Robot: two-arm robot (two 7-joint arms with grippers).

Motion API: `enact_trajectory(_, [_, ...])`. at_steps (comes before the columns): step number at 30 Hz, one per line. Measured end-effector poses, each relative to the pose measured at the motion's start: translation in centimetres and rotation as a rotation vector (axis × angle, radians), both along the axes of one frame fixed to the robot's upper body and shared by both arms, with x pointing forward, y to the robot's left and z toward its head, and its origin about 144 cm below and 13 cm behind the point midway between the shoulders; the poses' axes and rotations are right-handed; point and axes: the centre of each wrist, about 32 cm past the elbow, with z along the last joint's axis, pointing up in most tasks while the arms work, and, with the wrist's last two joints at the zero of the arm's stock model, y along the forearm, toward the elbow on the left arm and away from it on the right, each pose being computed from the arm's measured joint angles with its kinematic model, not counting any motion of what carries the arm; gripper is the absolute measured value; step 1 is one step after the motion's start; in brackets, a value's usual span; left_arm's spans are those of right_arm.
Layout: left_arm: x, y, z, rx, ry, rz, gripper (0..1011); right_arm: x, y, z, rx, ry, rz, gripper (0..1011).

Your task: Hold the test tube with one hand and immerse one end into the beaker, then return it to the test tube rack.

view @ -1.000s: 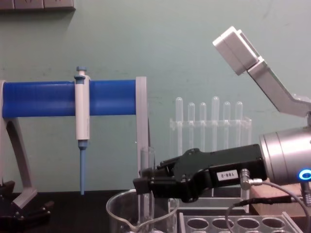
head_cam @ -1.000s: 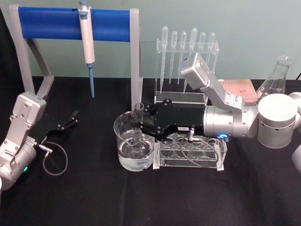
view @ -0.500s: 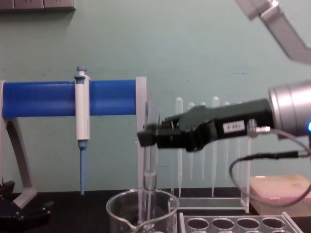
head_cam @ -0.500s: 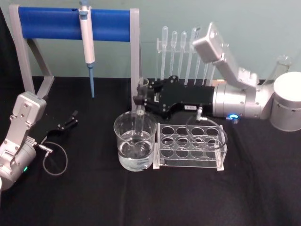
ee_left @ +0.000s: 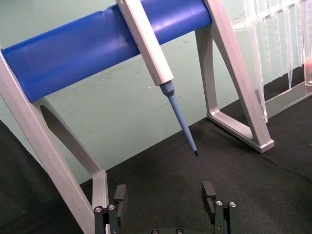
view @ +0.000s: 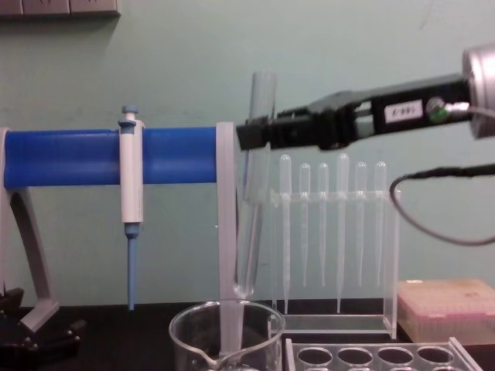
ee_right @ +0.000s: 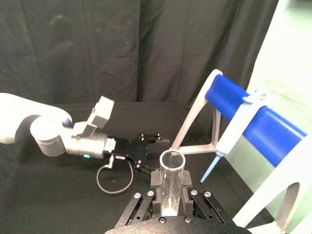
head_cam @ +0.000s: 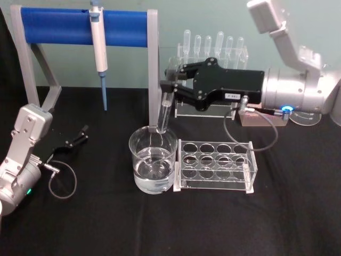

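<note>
Test tube (head_cam: 167,101) hung tilted above beaker (head_cam: 153,160), pinched near rim by right tool (head_cam: 171,81). Left tool (ee_left: 165,202) spread, parked on surface (head_cam: 106,213).

1 test tube (head_cam: 166,109), 1 beaker (head_cam: 153,166), 6 pipettes (view: 341,224), 2 grippers (head_cam: 171,84).

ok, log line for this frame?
right gripper: shut on test tube | tube above beaker, tilted | left gripper: open, parked on table
</note>
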Motion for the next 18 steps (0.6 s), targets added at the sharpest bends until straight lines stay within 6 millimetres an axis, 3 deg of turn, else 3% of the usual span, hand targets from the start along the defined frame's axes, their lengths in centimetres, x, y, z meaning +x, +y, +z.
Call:
enact_trajectory(9, [0.0, 0.0, 0.0, 0.0, 0.0, 0.0, 1000, -1.0, -1.5, 1.7, 0.007, -0.019, -0.031, 242])
enact_trajectory(18, [0.0, 0.0, 0.0, 0.0, 0.0, 0.0, 1000, -2.7, -4.8, 2.1, -0.016, -0.04, -0.067, 242])
